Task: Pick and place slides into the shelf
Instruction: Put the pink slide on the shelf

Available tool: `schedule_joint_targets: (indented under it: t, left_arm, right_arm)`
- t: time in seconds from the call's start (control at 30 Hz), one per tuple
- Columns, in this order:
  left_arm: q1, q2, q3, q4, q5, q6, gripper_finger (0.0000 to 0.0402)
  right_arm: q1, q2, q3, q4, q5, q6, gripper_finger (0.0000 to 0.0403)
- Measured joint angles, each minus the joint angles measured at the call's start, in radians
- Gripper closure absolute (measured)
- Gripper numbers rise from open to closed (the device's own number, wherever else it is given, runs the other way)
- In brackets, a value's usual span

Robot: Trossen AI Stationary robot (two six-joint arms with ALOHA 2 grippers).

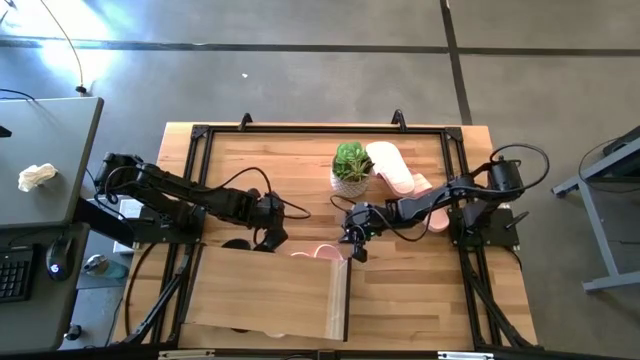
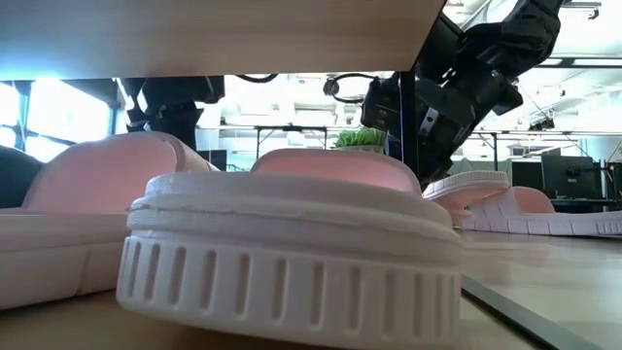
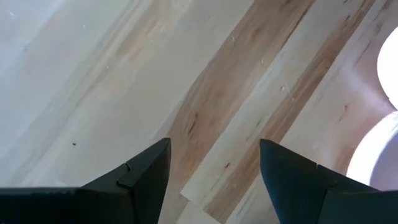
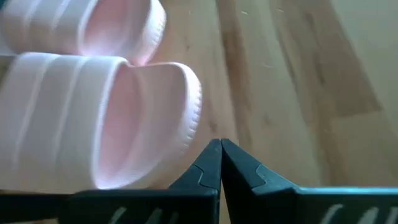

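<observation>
Two light pink slides (image 4: pixel 106 118) (image 4: pixel 81 25) lie side by side on the table, their soles down, partly under the shelf's (image 1: pixel 265 295) top panel. My right gripper (image 4: pixel 219 163) is shut, its tips just beside the nearer slide's end (image 1: pixel 322 252). To the left, my left gripper (image 3: pixel 214 180) hangs open over bare wood by the shelf's far edge, with a pink slide (image 3: pixel 379 149) off to one side. A black slide (image 1: pixel 237 244) shows next to it at the shelf's far edge. More pink slides (image 1: pixel 392 167) lie at the far right. My right gripper slants down from the table's right side with its shut fingertips (image 4: pixel 214 155) next to the rounded end rim (image 4: pixel 194 118) of the nearer pink slide. I cannot tell whether they touch it. The slide lies flat on the table.
A small potted plant (image 1: pixel 352 165) stands at the table's far middle, beside the loose pink slides. Another pink slide (image 1: pixel 437 222) lies under my right arm. A black frame (image 1: pixel 200 135) runs around the tabletop. Bare wood lies to the right of the shelf (image 1: pixel 420 300).
</observation>
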Motion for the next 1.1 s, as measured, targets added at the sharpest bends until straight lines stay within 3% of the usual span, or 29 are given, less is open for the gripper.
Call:
schedule_joint_targets:
  t: [0.33,0.57,0.8,0.97,1.1]
  left_arm:
    - [0.055,0.000,0.037,0.003,-0.016,0.066,0.0172]
    - [0.113,0.000,0.136,0.003,0.008,0.181,0.0172]
    - [0.198,0.000,0.239,0.003,0.161,0.211,0.0172]
    - [0.270,0.000,0.269,0.008,0.345,0.223,0.0172]
    - [0.319,0.000,0.269,0.012,0.505,0.258,0.0172]
  right_arm:
    - [-0.005,-0.143,0.000,-0.166,0.156,-0.020,0.0403]
    - [-0.036,-0.280,0.000,-0.323,0.192,-0.001,0.0403]
    - [-0.069,-0.470,0.000,-0.456,0.220,-0.006,0.0403]
    - [-0.073,-0.636,0.000,-0.657,0.263,-0.009,0.0403]
    - [-0.041,-0.760,0.000,-0.828,0.370,-0.010,0.0403]
